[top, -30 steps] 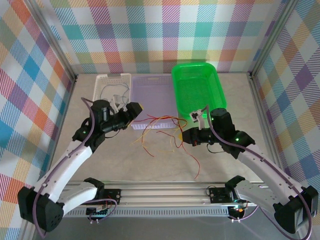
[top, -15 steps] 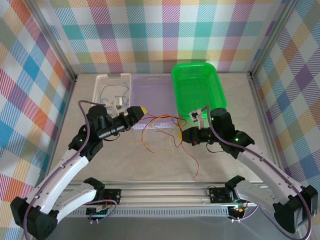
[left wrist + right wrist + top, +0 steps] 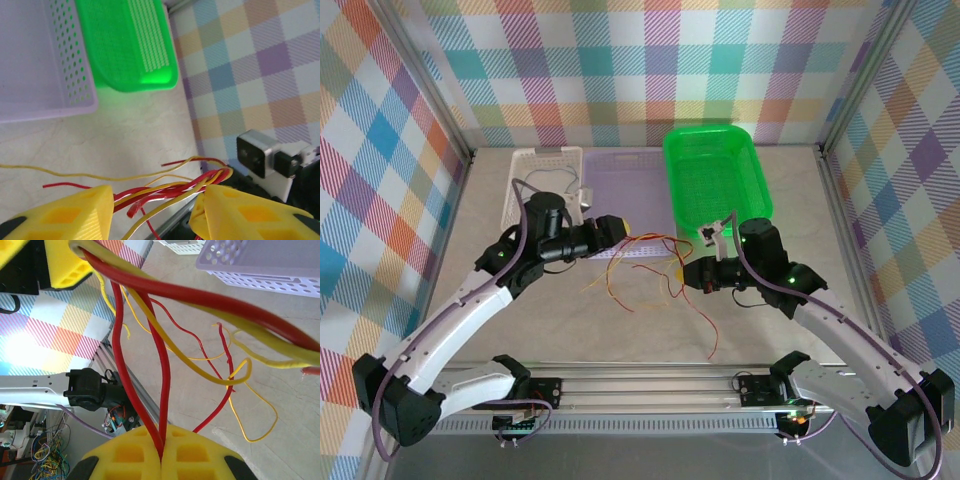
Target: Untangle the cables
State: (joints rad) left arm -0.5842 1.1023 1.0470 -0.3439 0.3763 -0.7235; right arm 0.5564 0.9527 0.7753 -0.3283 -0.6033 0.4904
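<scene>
In the white tray (image 3: 519,162), thin wires (image 3: 525,184); right claw (image 3: 161,456) tight on red cables (image 3: 160,371), left claw (image 3: 152,212) spread.

Red and yellow cables (image 3: 638,262) on a pale, marbled beige table (image 3: 570,330).
The walls (image 3: 620,60) carry a pastel plaid of teal, orange, pink, purple and yellow; the green basket (image 3: 715,185) is vivid, the lilac basket (image 3: 625,195) pale, the white basket (image 3: 542,172) plain; the left gripper (image 3: 155,205) and right gripper (image 3: 161,452) have yellow fingers.
</scene>
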